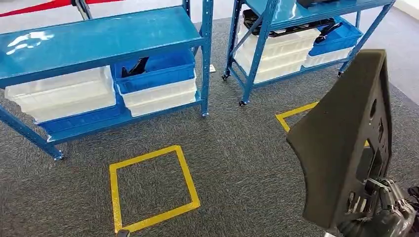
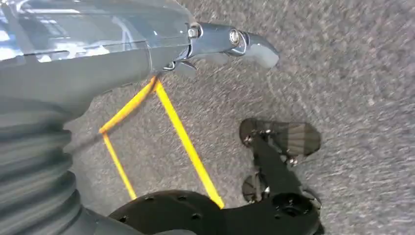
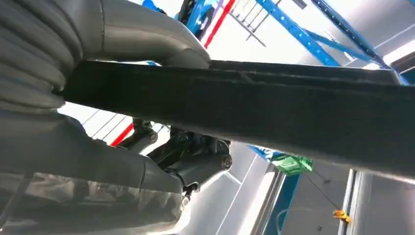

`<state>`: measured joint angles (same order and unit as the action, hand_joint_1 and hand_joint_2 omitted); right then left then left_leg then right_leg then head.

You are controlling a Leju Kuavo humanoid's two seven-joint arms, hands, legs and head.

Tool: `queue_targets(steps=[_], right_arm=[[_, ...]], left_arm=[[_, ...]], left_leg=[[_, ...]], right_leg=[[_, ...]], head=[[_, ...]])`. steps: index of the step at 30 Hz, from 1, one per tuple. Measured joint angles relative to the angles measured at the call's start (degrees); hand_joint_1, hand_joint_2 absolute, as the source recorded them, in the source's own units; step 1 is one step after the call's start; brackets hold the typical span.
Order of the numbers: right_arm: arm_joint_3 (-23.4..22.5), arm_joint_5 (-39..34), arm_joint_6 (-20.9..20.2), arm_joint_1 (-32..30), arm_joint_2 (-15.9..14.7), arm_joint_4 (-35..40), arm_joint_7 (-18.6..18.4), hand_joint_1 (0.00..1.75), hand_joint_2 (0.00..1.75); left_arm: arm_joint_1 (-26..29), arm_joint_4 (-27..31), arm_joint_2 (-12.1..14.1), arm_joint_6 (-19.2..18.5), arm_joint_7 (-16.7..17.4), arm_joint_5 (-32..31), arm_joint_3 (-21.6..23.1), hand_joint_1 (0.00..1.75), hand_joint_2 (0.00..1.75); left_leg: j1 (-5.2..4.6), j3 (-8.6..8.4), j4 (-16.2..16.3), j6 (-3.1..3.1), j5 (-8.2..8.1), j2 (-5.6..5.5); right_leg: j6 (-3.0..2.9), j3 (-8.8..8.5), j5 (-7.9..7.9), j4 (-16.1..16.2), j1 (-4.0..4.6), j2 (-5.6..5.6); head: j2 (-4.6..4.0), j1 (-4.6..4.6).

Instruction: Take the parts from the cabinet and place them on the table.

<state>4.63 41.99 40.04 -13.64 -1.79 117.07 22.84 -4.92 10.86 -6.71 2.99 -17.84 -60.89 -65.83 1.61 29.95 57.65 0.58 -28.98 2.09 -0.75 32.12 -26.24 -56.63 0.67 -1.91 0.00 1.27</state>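
- The right hand (image 1: 383, 210) grips a large black part (image 1: 346, 138) by its lower end; the flat, roughly triangular panel stands upright in the head view, well clear of the carpet.
- In the right wrist view the thumb (image 3: 147, 41) lies over one face of the panel's edge and the darker fingers (image 3: 195, 154) curl against the other, so the hold looks like a clamp across the thickness.
- The left hand (image 2: 230, 44) hangs over the carpet near a yellow tape line (image 2: 183, 137) and holds nothing; whether its fingers are spread or curled I cannot tell.
- The step in hand seems to be the carry to the surface, which is not visible here.
- The panel is tall above the grip, so I judge it top-heavy: keep the wrist level and turn slowly.
- Steer it clear of the blue shelving racks (image 1: 205, 59) while turning.
- Other dark parts sit in a blue bin (image 1: 158, 69) on the rack.
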Motion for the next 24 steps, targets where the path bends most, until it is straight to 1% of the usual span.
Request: queue_targets(steps=[1, 2, 3, 4, 5, 6, 7, 8, 9, 10, 11, 12, 13, 14, 15, 16, 17, 18, 19, 20, 21, 22, 23, 24], right_arm=[[-0.04, 0.02, 0.00, 0.05, 0.02, 0.08, 0.00, 1.34, 1.75], [-0.19, 0.04, 0.00, -0.04, 0.02, 0.13, 0.02, 1.34, 1.75], [-0.48, 0.28, 0.00, -0.16, 0.02, 0.15, 0.02, 1.34, 1.75], [-0.85, 0.81, 0.00, -0.23, 0.02, 0.28, 0.07, 1.34, 1.75], [-1.31, 1.29, 0.00, -0.43, 0.18, 0.52, 0.24, 1.34, 1.75], [-1.53, 1.44, 0.02, -0.44, 0.44, 0.70, 0.44, 1.34, 1.75], [-2.01, 1.46, 0.02, -0.43, 0.52, 0.79, 0.53, 1.34, 1.75], [-2.41, 1.46, 0.02, -0.58, 0.72, 0.79, 0.55, 1.34, 1.75], [-2.88, 1.36, 0.02, -0.71, 0.92, 0.79, 0.57, 1.34, 1.75], [-3.30, 1.25, 0.02, -0.91, 1.07, 0.79, 0.59, 1.34, 1.75], [-3.80, 1.20, 0.02, -1.05, 1.20, 0.79, 0.63, 1.34, 1.75], [-4.06, 1.20, 0.02, -1.14, 1.29, 0.79, 0.63, 1.34, 1.75], [-4.31, 1.20, 0.02, -1.16, 1.40, 0.79, 0.66, 1.34, 1.75], [-4.57, 1.20, 0.02, -1.16, 1.51, 0.79, 0.68, 1.34, 1.75], [-4.90, 1.22, 0.02, -1.17, 1.62, 0.79, 0.68, 1.34, 1.75], [-5.29, 1.29, 0.00, -1.14, 1.64, 0.79, 0.68, 1.34, 1.75], [-5.68, 1.57, 0.00, -1.21, 1.90, 1.01, 0.85, 1.34, 1.75], [-6.10, 1.60, 0.02, -1.36, 2.23, 1.18, 0.98, 1.34, 1.75], [-6.62, 1.55, 0.00, -1.65, 2.54, 1.22, 1.03, 1.34, 1.75], [-7.19, 1.38, 0.00, -1.94, 2.67, 1.33, 1.05, 1.34, 1.75], [-7.61, 1.20, 0.00, -2.05, 2.91, 1.38, 1.01, 1.34, 1.75], [-8.15, 1.08, 0.00, -2.00, 3.06, 1.46, 1.05, 1.34, 1.75], [-8.44, 0.81, 0.02, -2.04, 3.24, 1.53, 1.11, 1.34, 1.75], [-8.72, 0.63, 0.00, -2.12, 3.43, 1.53, 1.27, 1.34, 1.75]], left_arm=[[0.02, 0.00, 0.00, 0.02, 0.02, 0.00, 0.00, 0.00, 1.75], [0.03, 0.02, 0.00, 0.00, 0.02, 0.00, 0.00, 0.00, 1.75], [0.01, 0.02, 0.00, 0.02, 0.02, -0.09, 0.00, 0.00, 1.75], [-0.04, 0.00, -0.02, 0.00, 0.02, -0.15, 0.00, 0.00, 1.75], [-0.12, 0.00, -0.02, -0.02, 0.04, -0.24, 0.00, 0.00, 1.75], [-0.12, 0.02, 0.02, 0.00, 0.02, -0.26, 0.00, 0.00, 1.75], [-0.10, 0.00, 0.02, 0.00, 0.04, -0.26, 0.00, 0.00, 1.75], [0.00, 0.00, 0.02, -0.02, 0.13, -0.33, 0.02, 0.00, 1.75], [0.14, 0.00, 0.02, -0.02, 0.15, -0.33, 0.00, 0.00, 1.75], [0.21, 0.00, 0.02, 0.00, 0.20, -0.33, 0.00, 0.00, 1.75], [0.24, 0.00, 0.04, 0.00, 0.20, -0.33, 0.00, 0.00, 1.75], [0.22, 0.00, 0.09, 0.00, 0.20, -0.33, 0.00, 0.00, 1.75], [0.21, 0.00, 0.13, 0.00, 0.17, -0.33, 0.00, 0.00, 1.75], [0.20, 0.00, 0.13, 0.00, 0.20, -0.35, 0.00, 0.00, 1.75], [0.23, -0.04, 0.02, 0.00, 0.20, -0.33, 0.00, 0.00, 1.75], [0.16, -0.09, -0.11, 0.00, 0.17, -0.33, 0.00, 0.00, 1.75], [0.17, -0.09, -0.11, 0.00, 0.17, -0.35, 0.00, 0.00, 1.75], [0.22, -0.09, -0.11, 0.00, 0.15, -0.33, 0.00, 0.00, 1.75], [0.20, -0.09, -0.11, 0.00, 0.13, -0.33, 0.00, 0.00, 1.75], [0.15, -0.09, -0.13, 0.02, 0.07, -0.33, 0.00, 0.00, 1.75], [0.11, -0.02, -0.13, 0.07, 0.00, -0.33, 0.00, 0.00, 1.75], [0.08, 0.00, -0.13, 0.04, 0.00, -0.33, 0.00, 0.00, 1.75], [0.12, 0.00, -0.13, 0.04, 0.02, -0.33, 0.00, 0.00, 1.75], [0.15, 0.00, -0.13, 0.04, 0.02, -0.33, -0.02, 0.00, 1.75]], left_leg=[[-0.15, 0.09, -0.05, 0.29, -0.07, 0.21], [-0.11, 0.01, -0.20, 0.52, -0.11, 0.48], [-0.09, -0.28, -0.54, 0.78, -0.08, 0.77], [-0.16, -0.61, -0.86, 1.12, -0.05, 1.06], [-0.20, -0.75, -0.26, 1.41, -0.57, 0.75], [-0.39, 0.00, 1.58, 1.38, -1.84, -0.34], [-0.35, 1.71, 5.37, 1.38, -4.15, -1.10], [-0.40, 4.16, 10.50, 1.40, -6.64, -1.63], [-0.46, 6.56, 15.37, 1.42, -8.51, -1.88], [-0.45, 8.10, 18.20, 1.44, -8.91, -1.92], [-0.37, 8.19, 17.74, 1.52, -7.81, -1.92], [-0.25, 7.01, 14.75, 1.60, -5.64, -1.92], [-0.04, 4.92, 9.96, 1.75, -2.92, -1.98], [0.34, 2.35, 4.49, 2.12, -0.30, -2.52], [1.07, 1.01, 1.11, 2.64, 0.41, -4.42], [1.13, 0.88, 0.59, 2.28, 0.31, -4.97], [1.03, 1.07, 0.77, 1.90, 0.26, -4.46], [0.80, 1.14, 0.90, 1.55, 0.16, -4.23], [0.71, 1.15, 1.07, 1.18, 0.12, -3.98], [0.84, 1.08, 0.99, 0.73, 0.20, -3.46], [0.75, 1.00, 0.92, 0.46, 0.24, -3.35], [0.69, 1.02, 0.86, 0.42, 0.24, -2.98], [0.64, 1.04, 0.85, 0.40, 0.22, -2.54], [0.60, 1.04, 0.85, 0.27, 0.14, -2.14]], right_leg=[[-0.07, 0.26, -0.02, 0.05, 0.37, 0.06], [-0.14, 0.26, -0.05, 0.00, 0.38, 0.27], [-0.18, 0.30, -0.06, 0.05, 0.47, 0.56], [-0.31, 0.23, 0.08, 0.43, 0.44, 0.95], [-0.42, -0.51, 0.64, 1.31, -0.67, 1.20], [-0.55, -0.59, 0.58, 1.43, -0.50, 1.47], [-0.80, -0.65, 0.59, 1.41, -0.51, 1.58], [-0.91, -0.70, 0.50, 1.41, -0.47, 1.75], [-0.97, -0.73, 0.46, 1.41, -0.42, 2.06], [-0.97, -0.80, 0.44, 1.40, -0.43, 2.47], [-0.95, -0.89, 0.39, 1.36, -0.53, 2.84], [-0.79, -1.00, 0.28, 1.26, -0.70, 3.27], [-0.48, -1.14, 0.08, 1.03, -0.97, 3.73], [-0.02, -1.29, -0.23, 0.67, -1.22, 4.14], [0.51, -1.20, -0.54, 0.40, -1.01, 4.45], [0.68, -0.92, -1.01, -0.25, -0.63, 4.92], [0.69, -0.82, -0.93, -0.08, -0.66, 5.02], [0.75, -0.78, -0.85, -0.01, -0.85, 5.34], [0.80, -0.76, -0.82, -0.04, -1.05, 5.50], [0.92, -0.77, -0.99, -0.34, -1.40, 5.43], [1.09, -0.07, -2.19, -1.98, -1.22, 4.06], [1.30, 1.87, -4.35, -5.74, -1.24, 3.31], [1.41, 4.46, -6.67, -10.71, -1.29, 2.96], [1.44, 6.92, -8.39, -15.38, -1.31, 2.81]], head=[[0.00, -0.09], [0.00, 0.00], [0.00, -0.11], [0.00, -0.09], [0.00, 0.02], [0.00, 0.09], [0.00, 0.56], [0.00, 0.74], [0.00, 0.89], [0.00, 1.09], [0.00, 1.22], [0.00, 1.25], [0.00, 1.29], [0.00, 1.42], [0.00, 2.05], [0.00, 2.71], [0.00, 1.61], [0.00, 0.98], [0.00, 0.98], [0.00, 1.01], [0.00, 0.61], [0.00, 0.17], [0.00, 0.15], [0.00, 0.13]])
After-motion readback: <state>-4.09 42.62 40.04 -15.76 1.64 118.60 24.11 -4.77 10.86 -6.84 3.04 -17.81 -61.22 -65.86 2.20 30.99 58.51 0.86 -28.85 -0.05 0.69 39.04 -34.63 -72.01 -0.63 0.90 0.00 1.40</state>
